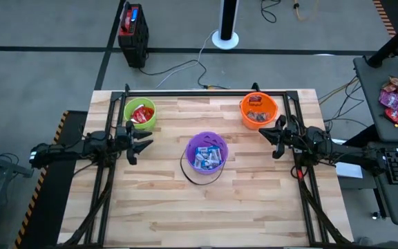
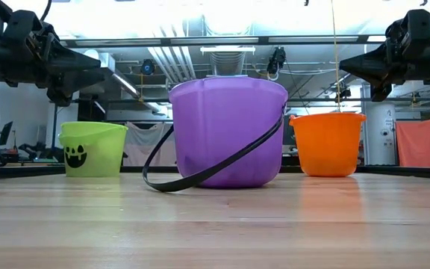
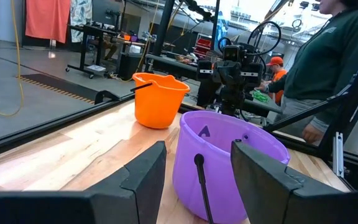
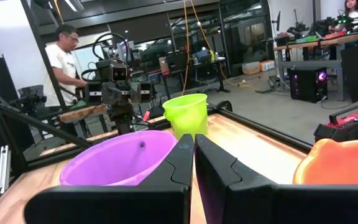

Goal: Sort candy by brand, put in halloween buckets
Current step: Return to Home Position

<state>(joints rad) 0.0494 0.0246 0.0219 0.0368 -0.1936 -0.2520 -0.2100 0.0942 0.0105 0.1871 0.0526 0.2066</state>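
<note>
Three halloween buckets stand upright on the wooden table. The lime green bucket (image 1: 140, 113) at the far left holds red-wrapped candy (image 1: 142, 115). The purple bucket (image 1: 206, 153) in the middle holds light blue and white candy (image 1: 206, 158); its black handle (image 1: 197, 178) lies on the table. The orange bucket (image 1: 258, 110) at the far right holds dark candy (image 1: 256, 115). My left gripper (image 1: 146, 142) is open, level above the table's left side, pointing at the purple bucket (image 3: 225, 163). My right gripper (image 1: 264, 131) is shut, level over the right side.
A black frame (image 1: 206, 93) runs along the table's far edge and both sides. A black and red box (image 1: 133, 33) stands on the floor beyond the table. People stand in the room behind both arms. Bare wood lies between the purple bucket and the near edge.
</note>
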